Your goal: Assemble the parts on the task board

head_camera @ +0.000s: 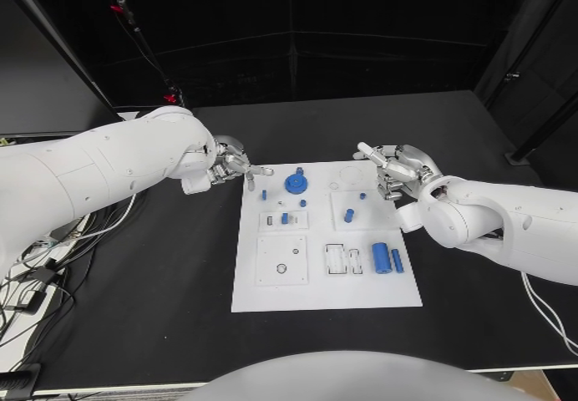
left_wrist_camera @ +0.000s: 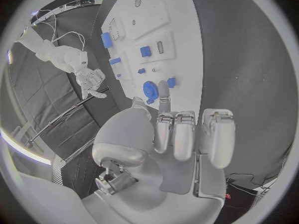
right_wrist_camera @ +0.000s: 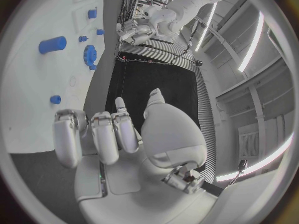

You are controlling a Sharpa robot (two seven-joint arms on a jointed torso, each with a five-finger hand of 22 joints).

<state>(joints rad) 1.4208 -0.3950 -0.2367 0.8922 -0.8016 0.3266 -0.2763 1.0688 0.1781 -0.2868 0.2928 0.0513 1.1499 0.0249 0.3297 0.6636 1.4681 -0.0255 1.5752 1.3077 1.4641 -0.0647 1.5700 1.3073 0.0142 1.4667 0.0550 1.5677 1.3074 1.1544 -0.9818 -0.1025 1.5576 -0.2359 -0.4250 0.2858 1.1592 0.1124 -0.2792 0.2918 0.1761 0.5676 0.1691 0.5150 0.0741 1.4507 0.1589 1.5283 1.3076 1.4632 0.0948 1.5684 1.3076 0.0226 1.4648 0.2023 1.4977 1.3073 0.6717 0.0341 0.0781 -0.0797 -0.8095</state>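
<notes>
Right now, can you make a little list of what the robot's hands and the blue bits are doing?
board: white task board flat in the middle of the black table
left hand: at the board's far left corner, holding nothing
right hand: by the board's far right corner, holding nothing
gear: round, blue, at the far end of the board
cylinder: blue, lying near the right edge

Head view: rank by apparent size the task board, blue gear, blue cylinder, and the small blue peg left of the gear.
1. Task board
2. Blue cylinder
3. Blue gear, close to the cylinder in apparent size, so that order is unsure
4. Small blue peg
</notes>
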